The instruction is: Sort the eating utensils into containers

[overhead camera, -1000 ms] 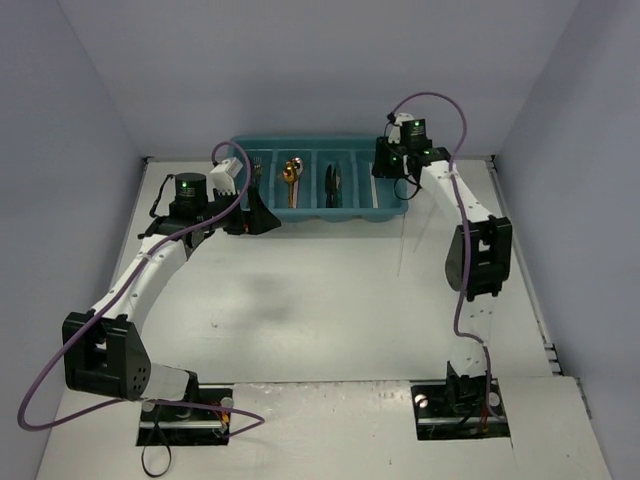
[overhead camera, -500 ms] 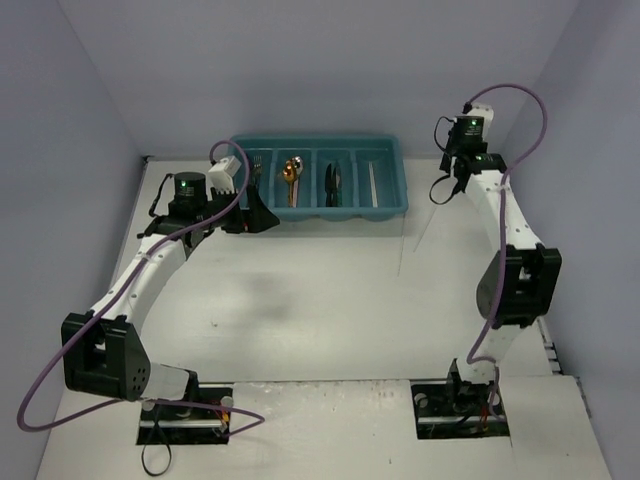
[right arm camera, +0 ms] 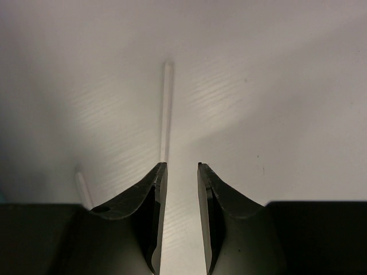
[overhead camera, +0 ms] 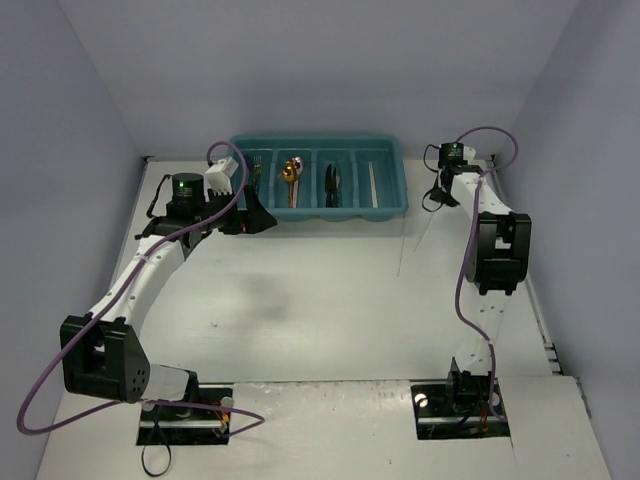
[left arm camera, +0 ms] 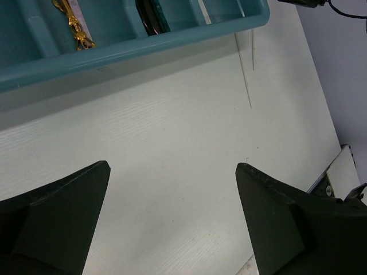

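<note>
The sorting looks nearly done. In the upper middle of the top view, the teal tray (overhead camera: 318,209) already holds forks (overhead camera: 257,160) in its leftmost compartment, a gold spoon (overhead camera: 291,172) in the next, black knives (overhead camera: 332,180) in the third and a pale stick (overhead camera: 373,186) in the rightmost. What appears to be left are two thin pale sticks on the counter (overhead camera: 300,320), just off the tray's lower right corner: a longer stick (left arm camera: 243,77) slanting away from the tray, and a shorter stick (left arm camera: 253,48) beside it. No other loose utensil shows, though the left arm hides part of the fork compartment. The left gripper (left arm camera: 172,165) hangs near the tray's left end, its jaws spread wide and empty. The right gripper (right arm camera: 182,165) is low over the counter at the upper right, its jaws narrowly apart with nothing between them; one stick lies just ahead of its left finger, apparently the next pick.
</note>
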